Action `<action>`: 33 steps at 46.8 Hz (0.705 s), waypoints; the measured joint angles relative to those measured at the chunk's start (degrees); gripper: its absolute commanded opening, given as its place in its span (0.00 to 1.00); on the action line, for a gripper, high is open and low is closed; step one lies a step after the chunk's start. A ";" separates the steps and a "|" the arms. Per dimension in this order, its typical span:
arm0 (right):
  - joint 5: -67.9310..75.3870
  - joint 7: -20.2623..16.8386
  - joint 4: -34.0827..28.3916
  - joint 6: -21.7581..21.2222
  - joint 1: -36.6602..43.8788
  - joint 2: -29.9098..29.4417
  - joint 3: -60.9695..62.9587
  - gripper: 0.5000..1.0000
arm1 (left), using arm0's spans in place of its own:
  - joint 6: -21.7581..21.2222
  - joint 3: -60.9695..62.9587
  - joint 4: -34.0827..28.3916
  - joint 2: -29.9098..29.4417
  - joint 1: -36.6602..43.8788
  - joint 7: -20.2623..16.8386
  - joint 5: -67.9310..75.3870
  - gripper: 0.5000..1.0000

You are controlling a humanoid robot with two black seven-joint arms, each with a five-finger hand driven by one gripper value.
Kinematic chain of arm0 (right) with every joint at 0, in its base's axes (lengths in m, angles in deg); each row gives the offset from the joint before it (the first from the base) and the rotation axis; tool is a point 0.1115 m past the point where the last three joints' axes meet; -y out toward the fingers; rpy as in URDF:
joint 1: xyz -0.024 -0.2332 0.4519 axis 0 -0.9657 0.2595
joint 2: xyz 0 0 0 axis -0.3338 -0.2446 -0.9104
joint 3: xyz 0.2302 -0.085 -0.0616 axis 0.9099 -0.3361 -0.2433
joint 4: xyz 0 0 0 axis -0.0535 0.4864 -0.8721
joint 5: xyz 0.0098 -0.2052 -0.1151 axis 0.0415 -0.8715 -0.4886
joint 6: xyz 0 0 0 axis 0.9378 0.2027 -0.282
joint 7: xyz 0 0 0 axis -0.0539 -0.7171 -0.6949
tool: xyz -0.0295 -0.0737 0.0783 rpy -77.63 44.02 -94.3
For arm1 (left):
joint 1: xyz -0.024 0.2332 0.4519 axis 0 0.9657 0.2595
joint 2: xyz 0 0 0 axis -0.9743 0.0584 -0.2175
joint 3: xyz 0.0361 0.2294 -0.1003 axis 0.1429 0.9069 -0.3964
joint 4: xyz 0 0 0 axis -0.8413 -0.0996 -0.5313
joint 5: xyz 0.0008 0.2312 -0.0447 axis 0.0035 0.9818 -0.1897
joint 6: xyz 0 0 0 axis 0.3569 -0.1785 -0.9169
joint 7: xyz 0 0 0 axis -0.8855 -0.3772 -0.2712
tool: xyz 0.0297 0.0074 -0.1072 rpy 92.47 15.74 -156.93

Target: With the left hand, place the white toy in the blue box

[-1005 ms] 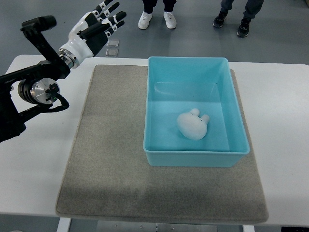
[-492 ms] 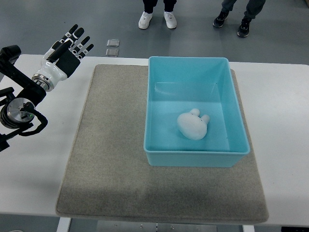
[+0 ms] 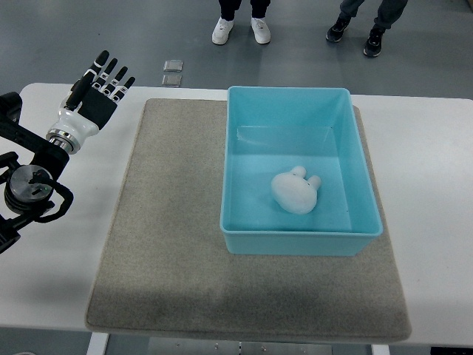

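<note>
In blue box point(image 3: 300, 103), unlabelled white toy point(image 3: 294, 190)

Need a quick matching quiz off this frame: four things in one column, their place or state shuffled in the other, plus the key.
Things:
1. white toy
2. blue box
3. left hand
4. grey mat

Place or state:
A. lies flat on the white table
B. open, fingers spread, over the table's far left corner
C. stands on the mat
D. lies on the box floor

Pairs: 1-D, 2-C, 3-B, 4-A
</note>
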 measured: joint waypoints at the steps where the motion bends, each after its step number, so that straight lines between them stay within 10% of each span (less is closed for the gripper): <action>1: 0.00 0.00 0.00 0.00 0.00 0.00 0.00 0.87 | 0.02 -0.26 -0.01 0.00 0.01 0.00 0.09 1.00; 33: 0.00 0.01 0.00 0.00 0.03 0.00 0.00 0.87 | 0.23 -1.21 -0.60 -0.63 0.43 -0.08 1.45 1.00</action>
